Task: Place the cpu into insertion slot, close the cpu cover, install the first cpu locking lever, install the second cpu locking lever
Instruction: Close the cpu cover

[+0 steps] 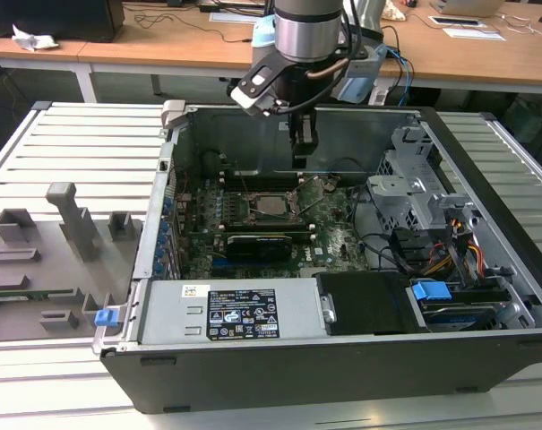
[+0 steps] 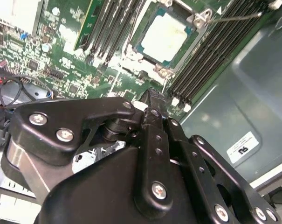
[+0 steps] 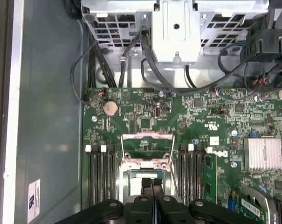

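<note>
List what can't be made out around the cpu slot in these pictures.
- First wrist view: the gripper hides part of the slot, so seating there can't be judged.
- Second wrist view: the gripper's body covers much of the board beside the cpu, and the picture's edge cuts off part of the slot's rim.
- Exterior view: the cpu is too small to tell whether it lies flush.

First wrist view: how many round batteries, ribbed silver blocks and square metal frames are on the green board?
round battery: 1
ribbed silver block: 1
square metal frame, the cpu cover: 1
Total: 3
</note>
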### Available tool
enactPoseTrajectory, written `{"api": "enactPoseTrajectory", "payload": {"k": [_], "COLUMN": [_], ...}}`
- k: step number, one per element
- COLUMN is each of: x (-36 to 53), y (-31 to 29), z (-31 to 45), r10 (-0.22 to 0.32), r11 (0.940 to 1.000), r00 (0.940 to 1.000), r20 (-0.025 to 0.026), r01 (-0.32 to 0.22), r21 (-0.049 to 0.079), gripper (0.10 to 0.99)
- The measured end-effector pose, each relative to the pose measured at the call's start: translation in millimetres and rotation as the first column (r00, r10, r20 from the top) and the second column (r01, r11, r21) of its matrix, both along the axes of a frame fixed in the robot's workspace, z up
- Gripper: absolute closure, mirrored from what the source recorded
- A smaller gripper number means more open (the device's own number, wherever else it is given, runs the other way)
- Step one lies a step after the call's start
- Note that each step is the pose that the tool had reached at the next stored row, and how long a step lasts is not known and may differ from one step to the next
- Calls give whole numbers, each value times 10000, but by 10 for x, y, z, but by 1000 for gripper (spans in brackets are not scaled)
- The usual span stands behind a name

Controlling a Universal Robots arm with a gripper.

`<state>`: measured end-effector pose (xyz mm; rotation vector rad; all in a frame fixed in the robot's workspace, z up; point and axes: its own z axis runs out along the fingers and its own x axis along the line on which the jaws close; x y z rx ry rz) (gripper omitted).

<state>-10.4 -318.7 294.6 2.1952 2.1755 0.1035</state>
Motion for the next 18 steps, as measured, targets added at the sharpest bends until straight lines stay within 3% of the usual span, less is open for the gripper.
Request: {"api": "enactPoseTrajectory", "payload": {"k": [5, 18], "x": [60, 76], "y": [0, -6], "z": [-8, -58], "r10": [-1, 6], "r11": [10000, 10000], "r00": [10000, 10000], "r20": [-39, -45], "r01": [1, -6], "r21": [-1, -3], "gripper": [980, 980]}}
